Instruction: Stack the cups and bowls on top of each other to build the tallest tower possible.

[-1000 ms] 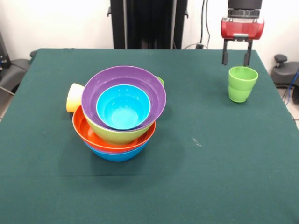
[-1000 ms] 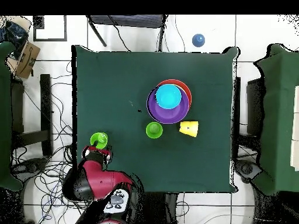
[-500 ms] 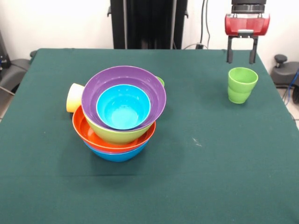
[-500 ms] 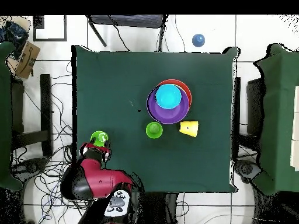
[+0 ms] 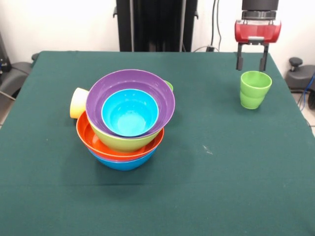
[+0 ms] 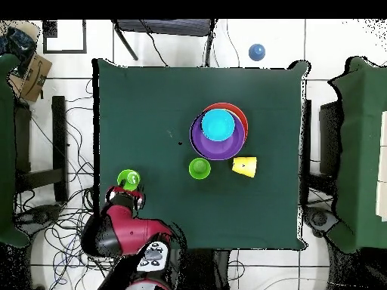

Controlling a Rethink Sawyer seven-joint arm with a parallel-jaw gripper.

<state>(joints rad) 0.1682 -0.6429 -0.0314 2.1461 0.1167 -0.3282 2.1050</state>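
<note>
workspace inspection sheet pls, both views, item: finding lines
surface: green tablecloth, small pale scuff.
job's things: bowl stack, blue, orange, lime, purple, cyan on top; yellow cup on its side touching the stack; green cup upright, apart; another green cup beside the stack.
clutter: nothing seen.
grippers: pincer open, above and behind the green cup, holding nothing.
cables: on the floor around the table.
surroundings: chairs, cardboard box, blue ball.

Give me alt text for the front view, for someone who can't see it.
A red gripper, jaws open and empty, hangs just above an upright light green cup on a green table. Apart from them stands a tower of nested bowls: blue, orange, lime green, purple, cyan. A pale yellow cup lies behind it.
</note>
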